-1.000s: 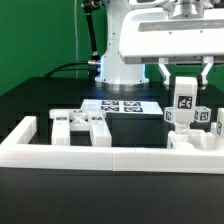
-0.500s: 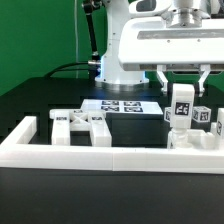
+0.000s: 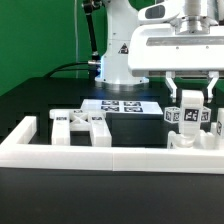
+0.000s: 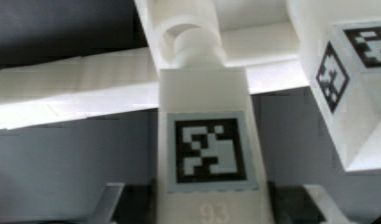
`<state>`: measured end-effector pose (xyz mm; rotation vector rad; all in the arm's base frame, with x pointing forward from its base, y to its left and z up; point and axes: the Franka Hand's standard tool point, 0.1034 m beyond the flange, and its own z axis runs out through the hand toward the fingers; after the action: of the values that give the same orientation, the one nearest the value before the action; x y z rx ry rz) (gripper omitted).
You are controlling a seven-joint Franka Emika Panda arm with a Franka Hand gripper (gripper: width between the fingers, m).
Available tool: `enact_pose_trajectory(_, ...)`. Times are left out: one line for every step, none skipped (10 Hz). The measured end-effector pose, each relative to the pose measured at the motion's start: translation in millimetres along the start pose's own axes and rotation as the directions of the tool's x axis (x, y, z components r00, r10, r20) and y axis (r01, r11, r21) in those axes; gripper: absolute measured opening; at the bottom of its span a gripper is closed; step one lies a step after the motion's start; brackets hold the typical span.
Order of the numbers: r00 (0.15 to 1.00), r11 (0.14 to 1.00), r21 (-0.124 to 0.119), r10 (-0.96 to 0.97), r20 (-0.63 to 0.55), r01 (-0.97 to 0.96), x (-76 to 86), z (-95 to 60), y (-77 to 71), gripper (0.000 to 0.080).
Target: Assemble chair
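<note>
My gripper [image 3: 189,100] hangs at the exterior view's right, shut on a long white chair piece [image 3: 188,116] that carries a square tag. The piece points down among other tagged white chair pieces [image 3: 206,118] just behind the white border frame [image 3: 110,153]. In the wrist view the held chair piece [image 4: 212,130] runs straight out from between both fingers [image 4: 123,203]. Its rounded far end lies against a white part. A second tagged block [image 4: 356,70] stands close beside it. More chair parts [image 3: 80,124] lie at the exterior view's left.
The marker board [image 3: 122,105] lies flat on the black table behind the parts. The robot's white base [image 3: 120,65] stands at the back, with a green curtain behind it. The border frame's long, low bar walls in the front of the work area.
The gripper has come down with the tagged piece and shifted slightly to the exterior view's right, so the piece now sits lower among the pieces on the right.
</note>
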<state>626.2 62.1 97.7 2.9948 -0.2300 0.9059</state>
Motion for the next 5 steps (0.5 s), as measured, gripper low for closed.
enact_pose_trajectory(1.0, 1.0, 0.0, -0.002, 0.002, 0.002, -1.3, 0.8, -0.4, 0.0291)
enact_pose_trajectory(1.0, 1.0, -0.001, -0.004, 0.006, 0.004, -3.5, 2.3, -1.1, 0.0291)
enact_pose_trajectory(1.0, 1.0, -0.002, -0.004, 0.008, 0.004, -4.4, 3.4, -0.5, 0.0291)
enact_pose_trajectory(1.0, 1.0, -0.003, -0.004, 0.01, 0.005, -5.5, 4.3, 0.0, 0.0291)
enact_pose_trajectory(1.0, 1.0, -0.004, -0.006, 0.013, 0.006, -7.7, 5.8, 0.1, 0.0291)
